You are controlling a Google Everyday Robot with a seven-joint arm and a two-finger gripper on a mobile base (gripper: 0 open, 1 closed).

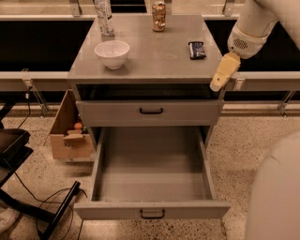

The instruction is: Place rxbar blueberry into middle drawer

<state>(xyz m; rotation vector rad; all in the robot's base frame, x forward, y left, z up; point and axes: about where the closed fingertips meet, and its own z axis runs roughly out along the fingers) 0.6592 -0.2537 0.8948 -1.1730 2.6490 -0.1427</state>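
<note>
Nearby, rxbar blueberry [197, 49] lies untouched left of the gripper [217, 85], fingers [226, 69] wide apart.

Floor: speckled terrazzo floor [253, 140] below the gripper [219, 79], which I see at the grey tabletop [154, 56] right front corner | far left, lower: cardboard box [70, 138], black chair base [28, 206], cable [28, 187] | behind: long grey ledge [33, 80], dark recess above | light: warm, dim

Item: arm [269, 11], single, white, entering at the upper right corner, sloping down and leftward. Item: wrist [244, 41], white, rounded, small grille patch. Item: gripper [224, 72], tan, below the wrist, angled down-left, upper right of view.
</note>
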